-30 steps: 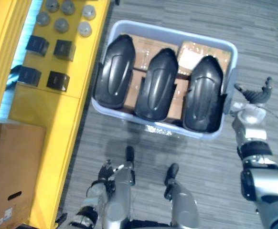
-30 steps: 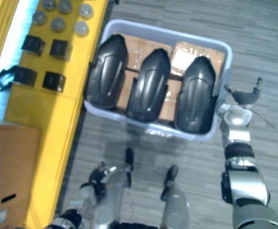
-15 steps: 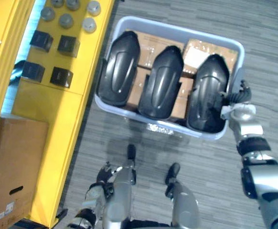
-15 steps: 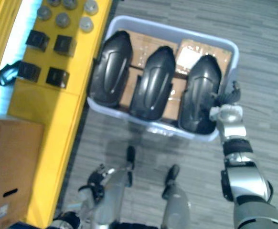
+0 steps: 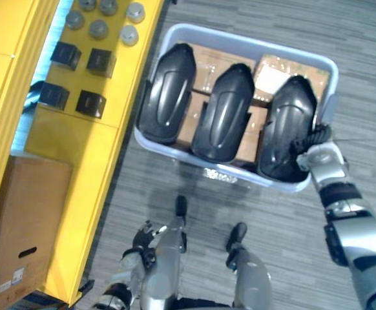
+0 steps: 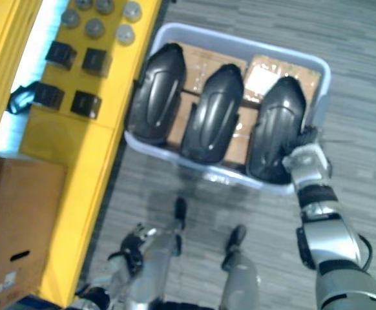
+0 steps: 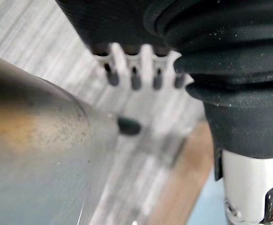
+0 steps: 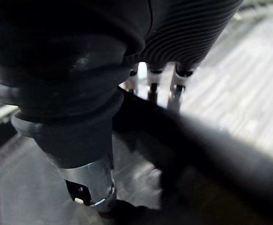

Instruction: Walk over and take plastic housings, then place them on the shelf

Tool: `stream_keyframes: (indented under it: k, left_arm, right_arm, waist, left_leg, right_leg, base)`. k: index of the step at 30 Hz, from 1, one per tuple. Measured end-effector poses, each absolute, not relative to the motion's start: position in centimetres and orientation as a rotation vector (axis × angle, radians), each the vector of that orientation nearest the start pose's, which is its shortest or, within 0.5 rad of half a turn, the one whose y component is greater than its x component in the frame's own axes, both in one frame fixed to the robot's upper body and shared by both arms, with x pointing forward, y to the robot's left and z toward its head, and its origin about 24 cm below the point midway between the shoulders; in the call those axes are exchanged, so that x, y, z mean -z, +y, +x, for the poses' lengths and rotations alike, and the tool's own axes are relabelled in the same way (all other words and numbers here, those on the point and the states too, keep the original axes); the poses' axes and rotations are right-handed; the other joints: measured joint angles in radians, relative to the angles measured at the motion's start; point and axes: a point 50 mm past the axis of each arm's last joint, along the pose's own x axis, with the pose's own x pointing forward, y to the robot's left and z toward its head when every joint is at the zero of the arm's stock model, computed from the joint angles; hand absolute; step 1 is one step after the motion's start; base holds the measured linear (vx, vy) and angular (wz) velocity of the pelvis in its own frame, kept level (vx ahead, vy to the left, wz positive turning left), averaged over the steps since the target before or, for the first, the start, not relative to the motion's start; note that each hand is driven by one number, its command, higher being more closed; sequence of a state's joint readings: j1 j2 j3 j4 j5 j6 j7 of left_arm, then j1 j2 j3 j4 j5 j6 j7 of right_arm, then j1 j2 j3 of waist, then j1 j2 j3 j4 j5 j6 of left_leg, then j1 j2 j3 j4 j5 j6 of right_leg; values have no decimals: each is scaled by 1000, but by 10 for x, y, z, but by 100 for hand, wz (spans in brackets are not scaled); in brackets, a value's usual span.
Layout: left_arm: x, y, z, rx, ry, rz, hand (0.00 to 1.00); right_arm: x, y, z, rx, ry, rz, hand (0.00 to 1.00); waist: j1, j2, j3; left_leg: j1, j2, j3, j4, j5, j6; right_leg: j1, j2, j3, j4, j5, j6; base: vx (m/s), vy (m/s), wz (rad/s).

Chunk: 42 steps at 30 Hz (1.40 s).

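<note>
Three black plastic housings lie side by side in a pale blue bin (image 5: 240, 40) on the floor: the left housing (image 5: 167, 93), the middle housing (image 5: 223, 113) and the right housing (image 5: 286, 126). My right hand (image 5: 314, 150) rests against the near right edge of the right housing, at the bin's corner. In the right wrist view the hand (image 8: 151, 86) reaches over the housing's dark rim (image 8: 207, 154). My left hand (image 5: 139, 236) hangs low by my side, open and holding nothing, fingers (image 7: 132, 77) relaxed.
A yellow shelf (image 5: 78, 139) runs along the left, carrying small black boxes (image 5: 91, 102) and grey round caps (image 5: 101, 19). A brown cardboard box (image 5: 20, 226) stands at its near end. Flat cardboard boxes (image 5: 275, 68) lie under the housings. Grey carpet surrounds the bin.
My right hand has moved left from outside the bin's right wall onto the near end of the right housing. The camera has shifted a little; the left hand stayed put.
</note>
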State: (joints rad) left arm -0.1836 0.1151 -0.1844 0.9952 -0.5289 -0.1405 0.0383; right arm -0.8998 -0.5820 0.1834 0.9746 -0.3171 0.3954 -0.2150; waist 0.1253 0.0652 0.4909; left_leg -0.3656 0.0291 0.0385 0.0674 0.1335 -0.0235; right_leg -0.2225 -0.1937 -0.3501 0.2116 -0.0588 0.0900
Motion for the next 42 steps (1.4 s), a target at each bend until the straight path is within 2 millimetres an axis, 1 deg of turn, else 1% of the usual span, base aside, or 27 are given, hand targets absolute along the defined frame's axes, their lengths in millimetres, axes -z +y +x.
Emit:
stream_keyframes:
  k: [1, 4, 8, 11, 18, 26, 28, 30, 32, 35, 36, 38, 39, 40, 41, 42]
  left_arm:
    - [112, 163, 214, -127, 700, -248, 0]
    - [114, 162, 210, -127, 710, -252, 0]
    - [115, 159, 209, -112, 719, -251, 0]
    - [116, 159, 208, -115, 724, -257, 0]
    - [114, 159, 208, -116, 708, -265, 0]
    - [113, 164, 205, -167, 682, -273, 0]
    - [111, 169, 205, -206, 657, -316, 0]
    - [111, 172, 204, -223, 654, -324, 0]
    - [110, 176, 204, -244, 643, -335, 0]
    - [102, 184, 206, -277, 573, -325, 0]
    - [100, 186, 207, -290, 558, -324, 0]
    - [86, 201, 210, -405, 466, -296, 0]
    - [81, 206, 212, -437, 436, -281, 0]
    - [67, 216, 216, -508, 362, -252, 0]
    - [60, 220, 218, -541, 320, -248, 0]
    - [42, 230, 221, -599, 229, -236, 0]
  right_arm:
    - [-135, -306, 374, 523, 398, -970, 100]
    - [-137, -309, 374, 522, 422, -1037, 100]
    - [-138, -316, 371, 549, 430, -1063, 100]
    - [-137, -318, 370, 584, 407, -1080, 100]
    - [-143, -312, 373, 639, 286, -1112, 100]
    - [-167, -298, 378, 715, 60, -1112, 100]
    - [-174, -294, 379, 732, 1, -1106, 100]
    - [-177, -291, 378, 734, -29, -1103, 100]
    - [-178, -289, 378, 729, -46, -1100, 100]
    - [-176, -287, 374, 741, -82, -1081, 100]
    - [-175, -288, 373, 744, -83, -1075, 100]
    - [-172, -289, 365, 773, -120, -1043, 100]
    - [-172, -290, 362, 785, -136, -1031, 100]
    - [-169, -290, 355, 808, -168, -1007, 100]
    - [-167, -290, 351, 819, -182, -995, 100]
    - [-161, -286, 345, 832, -207, -956, 100]
  waist:
    - [1, 6, -4]
    - [8, 13, -9]
    - [8, 30, -19]
    - [14, 31, -19]
    - [22, 31, -19]
    - [23, 29, -18]
    - [21, 26, -17]
    - [22, 22, -14]
    - [22, 12, -13]
    - [20, -15, 3]
    - [20, -17, 2]
    - [21, -32, 1]
    - [20, -35, 2]
    - [19, -41, -1]
    - [17, -46, -5]
    - [10, -59, -16]
  left_leg:
    - [1, -3, -6, -10, 8, 1]
    - [16, -6, -10, -36, 22, 0]
    - [17, -13, -28, -60, 40, 1]
    - [17, -12, -33, -72, 49, -1]
    - [18, -10, -31, -76, 56, -3]
    - [60, -8, -26, -95, 58, -4]
    - [73, -5, -25, -100, 58, -5]
    - [95, -3, -24, -121, 66, -6]
    - [115, -1, -22, -147, 77, -7]
    - [139, 0, -16, -147, 77, -7]
    - [144, 0, -13, -147, 77, -7]
    - [168, 0, -8, -147, 77, -8]
    - [176, -1, -8, -147, 76, -8]
    - [190, 0, -7, -148, 75, -9]
    - [195, -1, -7, -148, 72, -11]
    - [205, 0, -5, -149, 66, -11]
  right_leg:
    - [0, -3, -5, 7, -6, 0]
    - [1, -7, -8, 13, -9, 0]
    - [0, -13, -30, 18, -13, 1]
    - [-4, -15, -33, 23, -15, 2]
    - [-8, -15, -32, 25, -15, 2]
    - [21, -15, -30, 27, -16, 1]
    - [33, -13, -30, 25, -20, 1]
    - [45, -11, -30, 23, -20, 1]
    - [52, -9, -29, 22, -21, 1]
    - [79, -8, -29, 17, -20, 1]
    - [85, -8, -30, 13, -20, 1]
    - [112, -8, -30, 3, -20, 2]
    - [121, -8, -31, 1, -20, 2]
    - [138, -7, -31, -3, -20, 2]
    - [146, -6, -32, -8, -20, 2]
    - [161, -2, -33, -21, -19, 6]
  base:
    - [0, -10, 23]
    - [5, -7, 6]
    - [4, -8, 12]
    - [4, -14, 8]
    - [14, -32, -1]
    - [12, -28, -2]
    - [-2, -34, 0]
    - [9, -42, -2]
    - [10, -35, -4]
    - [10, -22, -1]
    - [0, 0, 0]
    - [0, 0, 0]
    - [0, 0, 0]
    - [0, 0, 0]
    - [0, 0, 0]
    - [-8, -27, -4]
